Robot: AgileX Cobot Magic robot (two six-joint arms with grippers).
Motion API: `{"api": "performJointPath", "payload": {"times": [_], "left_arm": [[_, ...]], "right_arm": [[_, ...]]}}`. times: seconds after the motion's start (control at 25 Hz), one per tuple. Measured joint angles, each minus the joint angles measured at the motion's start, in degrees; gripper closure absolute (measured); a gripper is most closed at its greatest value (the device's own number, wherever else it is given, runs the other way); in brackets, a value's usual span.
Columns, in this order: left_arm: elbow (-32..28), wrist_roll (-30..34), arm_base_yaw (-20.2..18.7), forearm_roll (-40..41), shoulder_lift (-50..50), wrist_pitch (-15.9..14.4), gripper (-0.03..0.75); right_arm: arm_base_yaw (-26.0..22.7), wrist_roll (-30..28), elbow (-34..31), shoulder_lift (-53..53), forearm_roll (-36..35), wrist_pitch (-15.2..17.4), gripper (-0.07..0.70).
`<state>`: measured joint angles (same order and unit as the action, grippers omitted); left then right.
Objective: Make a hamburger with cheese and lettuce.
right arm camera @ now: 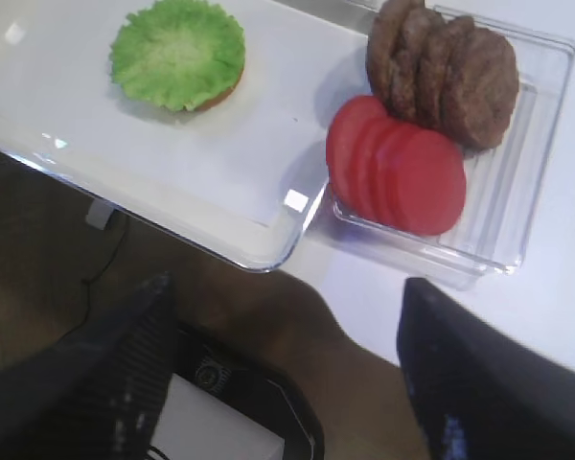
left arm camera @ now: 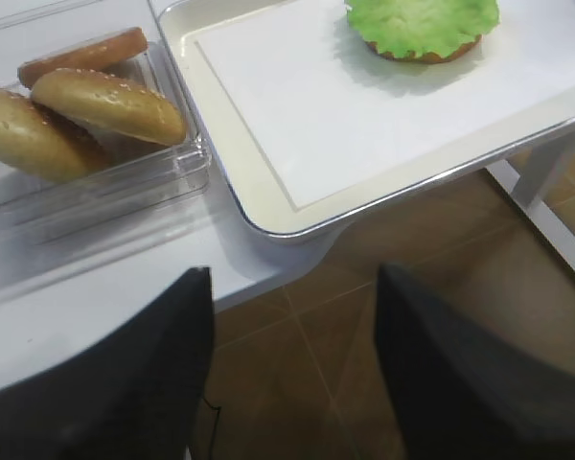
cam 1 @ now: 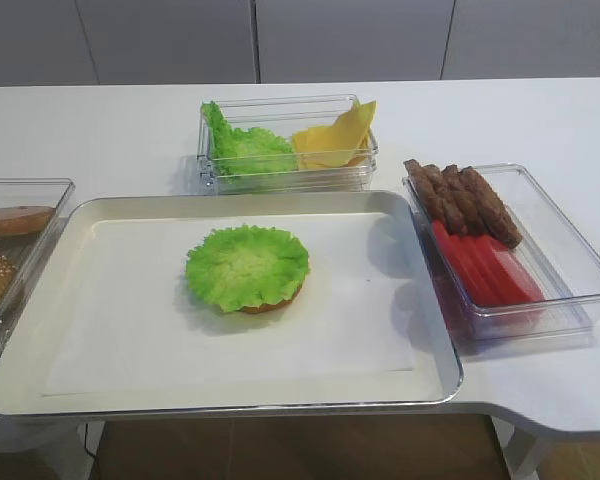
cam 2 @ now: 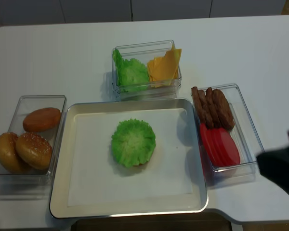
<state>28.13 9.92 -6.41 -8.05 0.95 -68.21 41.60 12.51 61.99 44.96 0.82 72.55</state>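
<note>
Right gripper (right arm camera: 283,383) spread wide and empty, held off the table's front edge below the tray (right arm camera: 268,251) corner and the clear bin of tomato slices (right arm camera: 398,177) and patties (right arm camera: 446,77). Left gripper (left arm camera: 292,383) likewise parted, holding nothing, parked off the front edge near the bin of sesame bun tops (left arm camera: 110,103). Lettuce (cam 1: 247,265) laid flat and centred on the hamburger (cam 1: 280,300) bun half mid-tray, ruffled side up, only a brown rim showing at the near edge. Roughly round, so no marked long axis. Lettuce step judged complete; cheese step pending. Cheese (cam 1: 335,143) stored in the rear bin beside spare lettuce leaves (cam 1: 242,148), slices leaning on edge, long axis rising up and to the right, upper corner above the bin wall. Next move likely: reach over the tray to the rear bin, pinch one thin slice at the raised corner, separate from the stack, lay flat on the lettuce.
</note>
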Motion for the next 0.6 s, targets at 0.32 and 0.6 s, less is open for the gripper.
{"api": "performJointPath", "payload": {"times": [0.32,0.6], "left_arm": [[0.0,0.0,0.0,0.0,0.0,0.0,0.312],[0.0,0.0,0.0,0.0,0.0,0.0,0.312]], "right_arm": [[0.0,0.12,-10.91,-16.81,4.44,0.23,0.077],[0.0,0.12,-21.34,-30.53,5.27,0.58,0.077]]}}
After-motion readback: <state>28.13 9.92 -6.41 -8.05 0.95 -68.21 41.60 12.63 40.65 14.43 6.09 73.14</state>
